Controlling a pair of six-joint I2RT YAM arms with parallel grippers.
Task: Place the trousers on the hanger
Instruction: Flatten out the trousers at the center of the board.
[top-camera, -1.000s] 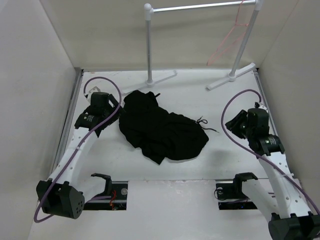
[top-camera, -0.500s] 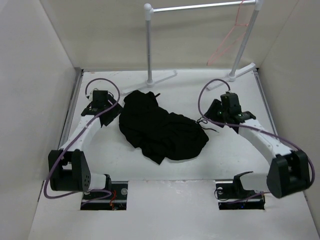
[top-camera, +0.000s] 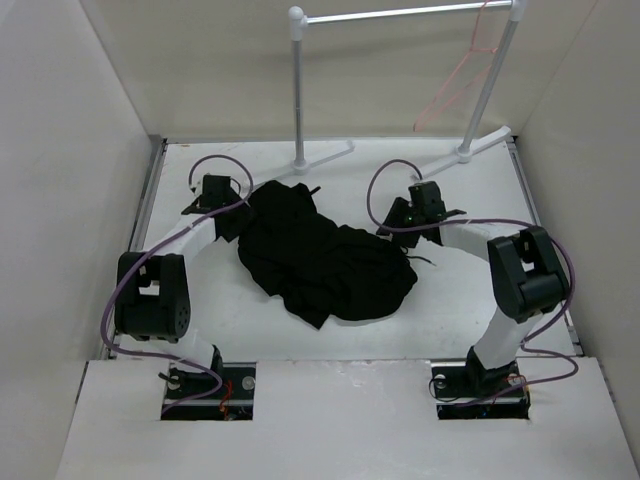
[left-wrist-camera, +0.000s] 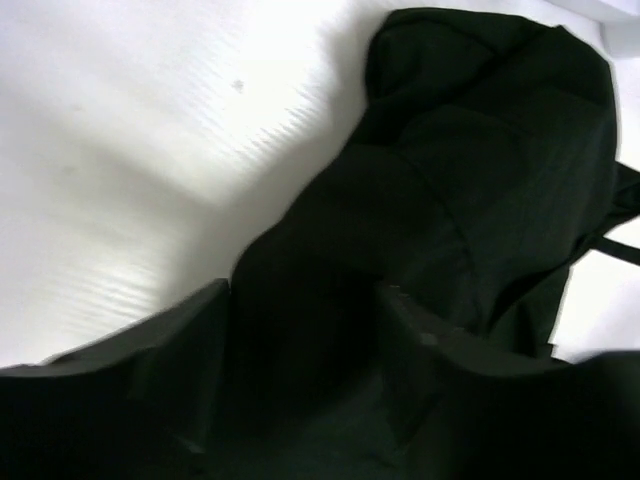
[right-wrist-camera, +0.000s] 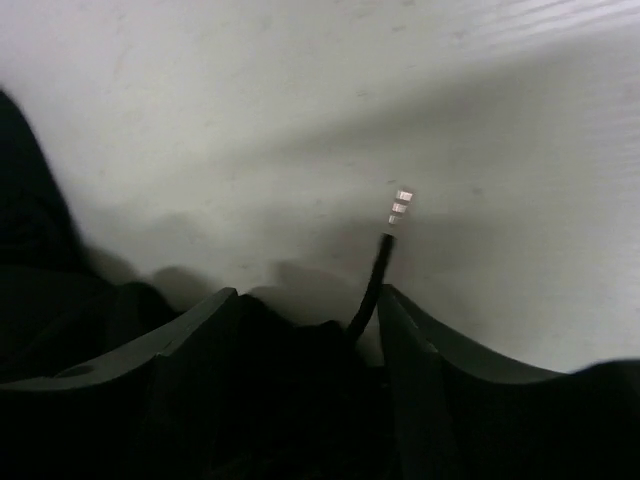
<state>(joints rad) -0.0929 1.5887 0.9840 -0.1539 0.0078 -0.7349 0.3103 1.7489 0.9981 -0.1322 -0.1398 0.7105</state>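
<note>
The trousers (top-camera: 320, 255) lie in a crumpled black heap on the worktop (top-camera: 480, 290), between the two pincers. The left pincer (left-wrist-camera: 305, 292) is spread wide and low over the heap's edge, with fabric filling the gap between its fingers and running on ahead of it; the right pincer (right-wrist-camera: 305, 295) is likewise spread, with dark cloth under it, the drawstring (right-wrist-camera: 372, 275) poking up just ahead between its fingers, and bare worktop beyond. Neither pinches anything yet, as far as I can judge. The hanger (top-camera: 455, 85) hangs on the rack (top-camera: 298, 90), well beyond the right pincer and above it.

The step in hand looks like taking hold of the garment at two edges. To do it well, each pincer should sink until its fingers straddle a real fold of cloth, not the cord alone; the right one should shift off the drawstring toward thicker fabric; both should press together firmly before lifting; and they should lift together so the legs fall free rather than hang bunched.
</note>
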